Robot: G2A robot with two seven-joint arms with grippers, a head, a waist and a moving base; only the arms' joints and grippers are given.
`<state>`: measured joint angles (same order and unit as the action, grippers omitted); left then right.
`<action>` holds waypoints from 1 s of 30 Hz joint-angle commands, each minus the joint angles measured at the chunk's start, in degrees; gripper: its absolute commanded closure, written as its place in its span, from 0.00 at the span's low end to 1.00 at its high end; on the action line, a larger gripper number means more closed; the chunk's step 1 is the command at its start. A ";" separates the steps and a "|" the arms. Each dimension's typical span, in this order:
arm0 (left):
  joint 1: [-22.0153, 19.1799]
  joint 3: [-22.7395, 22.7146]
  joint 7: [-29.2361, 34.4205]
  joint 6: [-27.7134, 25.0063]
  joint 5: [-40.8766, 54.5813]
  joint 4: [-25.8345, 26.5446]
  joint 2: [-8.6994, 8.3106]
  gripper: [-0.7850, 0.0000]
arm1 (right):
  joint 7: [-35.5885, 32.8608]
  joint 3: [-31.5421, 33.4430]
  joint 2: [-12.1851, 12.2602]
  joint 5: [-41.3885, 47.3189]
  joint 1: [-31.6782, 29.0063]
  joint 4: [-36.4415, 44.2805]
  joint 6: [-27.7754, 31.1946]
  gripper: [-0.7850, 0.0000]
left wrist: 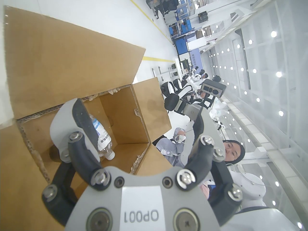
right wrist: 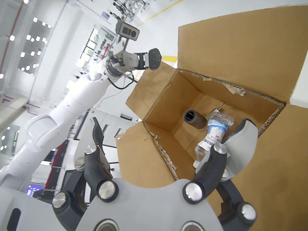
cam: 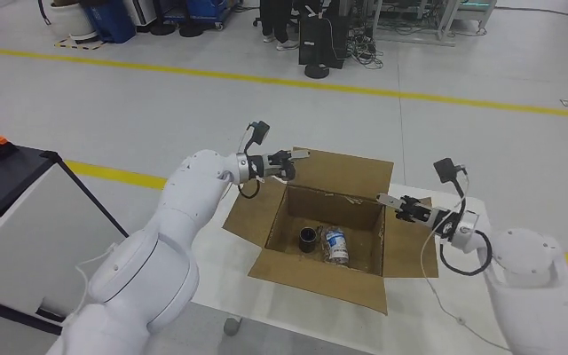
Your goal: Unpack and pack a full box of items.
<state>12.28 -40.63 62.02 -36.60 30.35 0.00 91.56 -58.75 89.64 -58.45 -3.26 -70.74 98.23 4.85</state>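
Observation:
An open cardboard box (cam: 342,169) stands on the white table (cam: 213,262) with all its flaps folded outward. On its floor lie a black cylinder (cam: 307,238) and a clear plastic bottle (cam: 335,245) with a blue and white label. My left gripper (cam: 291,164) hovers open above the box's far left corner, holding nothing. My right gripper (cam: 390,202) is open over the box's right rim. The left wrist view has the bottle (left wrist: 103,139) behind one finger of the left gripper (left wrist: 142,121). The right gripper (right wrist: 169,133) looks down on the cylinder (right wrist: 193,118) and bottle (right wrist: 214,133).
A dark-framed stand (cam: 27,173) sits off the table's left side. The box flaps (right wrist: 235,49) spread wide around the opening. Bare table shows in front of and to the right of the box (cam: 417,297).

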 commanded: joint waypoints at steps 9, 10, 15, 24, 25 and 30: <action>0.17 -0.61 2.22 -0.19 -0.32 0.00 -1.23 0.00 | 1.93 -4.59 0.16 -10.23 1.46 2.22 -0.02 0.00; 0.17 -0.61 2.22 -0.19 -0.32 0.00 -1.23 0.00 | 1.93 -4.59 0.16 -10.23 1.46 2.22 -0.02 0.00; 0.17 -0.61 2.22 -0.19 -0.32 0.00 -1.23 0.00 | 1.93 -4.59 0.16 -10.23 1.46 2.22 -0.02 0.00; 0.17 -0.61 2.22 -0.19 -0.32 0.00 -1.23 0.00 | 1.93 -4.59 0.16 -10.23 1.46 2.22 -0.02 0.00; 0.17 -0.61 2.22 -0.19 -0.32 0.00 -1.23 0.00 | 1.93 -4.59 0.16 -10.23 1.46 2.22 -0.02 0.00; 0.17 -0.61 2.22 -0.19 -0.32 0.00 -1.23 0.00 | 1.93 -4.59 0.16 -10.23 1.46 2.22 -0.02 0.00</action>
<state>12.45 -41.24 64.24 -36.79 30.03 0.00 90.34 -56.81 85.05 -58.28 -13.49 -69.29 100.45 4.83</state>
